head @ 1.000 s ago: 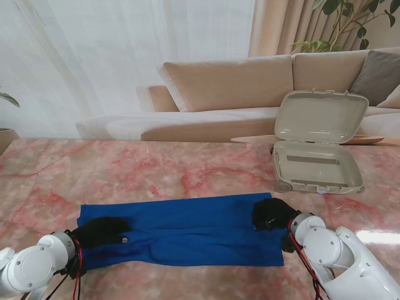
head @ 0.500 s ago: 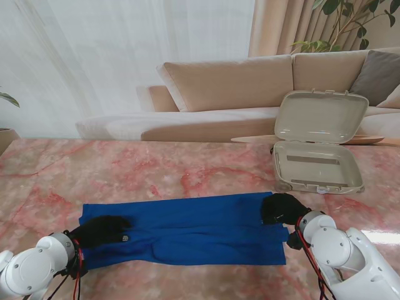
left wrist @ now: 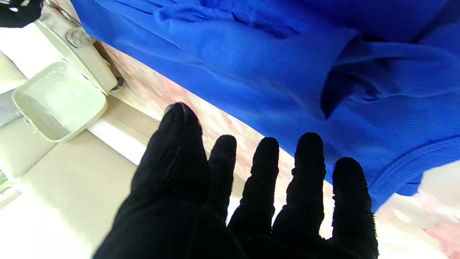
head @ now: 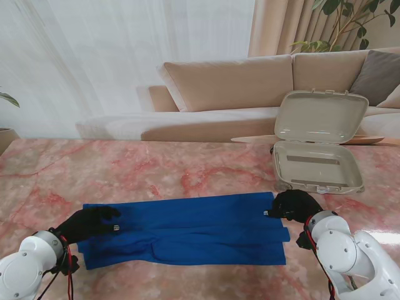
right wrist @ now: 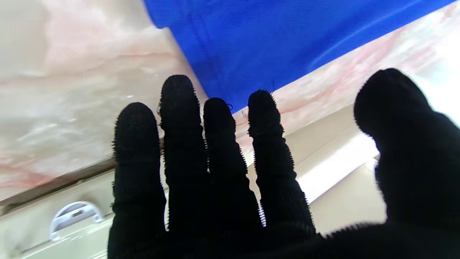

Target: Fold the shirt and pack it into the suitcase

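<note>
A blue shirt (head: pixel 187 228) lies folded into a long flat band across the pink marble table (head: pixel 156 169), close to me. My left hand (head: pixel 87 224), in a black glove, hovers over the shirt's left end with its fingers spread and nothing in them. The right hand (head: pixel 294 205) hangs at the shirt's far right corner, also open and holding nothing. The beige suitcase (head: pixel 317 164) stands open on the table at the right, beyond the right hand. Shirt folds (left wrist: pixel 287 72) fill the left wrist view; the right wrist view shows a shirt edge (right wrist: pixel 269 43).
The suitcase lid (head: pixel 320 119) stands upright behind its tray. A beige sofa (head: pixel 250 87) lies past the table's far edge, with curtains and a plant behind. Bare marble stretches between the shirt and the far edge.
Both hands have let go of the shirt and lifted off it. The left hand drew back to the left end; the right hand moved right and farther from me.
</note>
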